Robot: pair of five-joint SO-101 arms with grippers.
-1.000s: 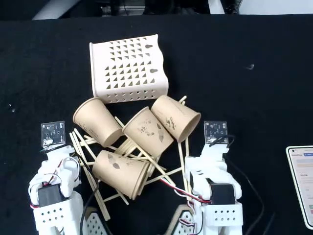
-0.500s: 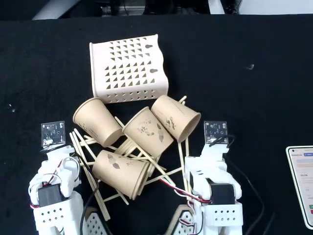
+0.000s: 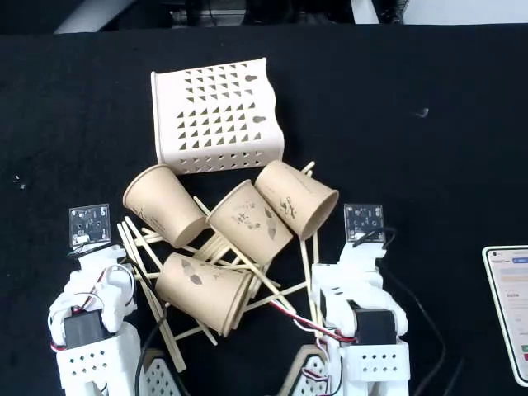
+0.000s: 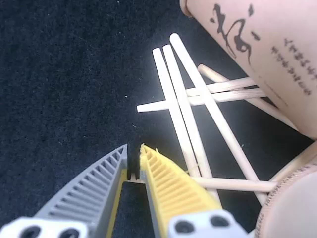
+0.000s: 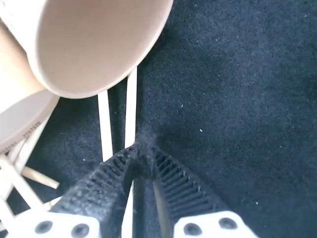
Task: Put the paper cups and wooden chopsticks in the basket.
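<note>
Several brown paper cups lie on their sides in a heap on the black table: one [image 3: 162,204] at the left, one [image 3: 248,221] in the middle, one [image 3: 295,198] at the right, one in front. Wooden chopsticks [image 3: 157,305] are strewn under and around them. The white perforated basket [image 3: 219,115] lies tipped over just behind the heap. My left gripper [image 4: 133,159] is shut and holds nothing, close to crossed chopsticks [image 4: 183,114] and a cup [image 4: 267,54]. My right gripper [image 5: 143,148] is shut and holds nothing, over two chopsticks [image 5: 130,104] below a cup's mouth [image 5: 94,44].
The left arm [image 3: 87,313] and the right arm [image 3: 359,305] sit folded at the table's near edge, on either side of the heap. A phone [image 3: 509,305] lies at the right edge. Bare black cloth spreads to the far left and right.
</note>
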